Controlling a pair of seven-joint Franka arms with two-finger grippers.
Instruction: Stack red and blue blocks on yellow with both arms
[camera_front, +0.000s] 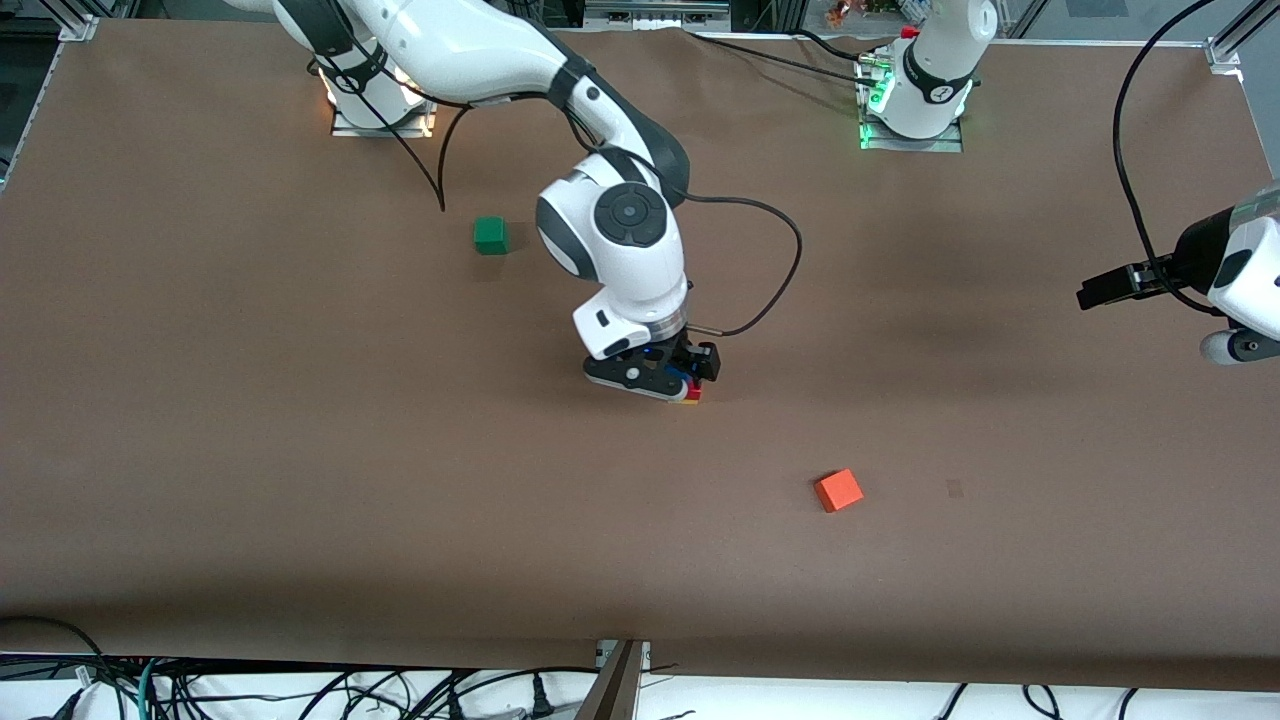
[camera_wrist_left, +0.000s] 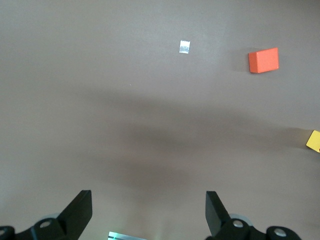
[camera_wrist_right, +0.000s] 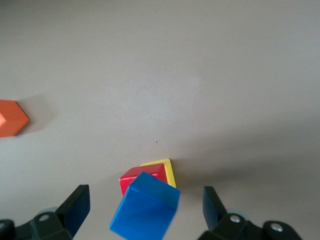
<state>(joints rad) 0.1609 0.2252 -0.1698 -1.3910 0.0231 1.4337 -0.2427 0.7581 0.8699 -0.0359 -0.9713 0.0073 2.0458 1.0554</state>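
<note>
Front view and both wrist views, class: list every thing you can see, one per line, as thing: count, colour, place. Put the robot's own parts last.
Matte yellow cube: one, bright yellow, on the table at the bottom of the stack.
Matte red cube: one, deep red, on the yellow cube.
Matte blue cube: one, royal blue, top of the stack, turned askew.
Matte orange-red cube: one, orange-red, nearer the front camera than the stack.
Matte green cube: one, green, toward the right arm's end.
Table: one, brown.
Right gripper: one, black, open around the blue cube.
Left gripper: one, black, open over bare table, waiting.
</note>
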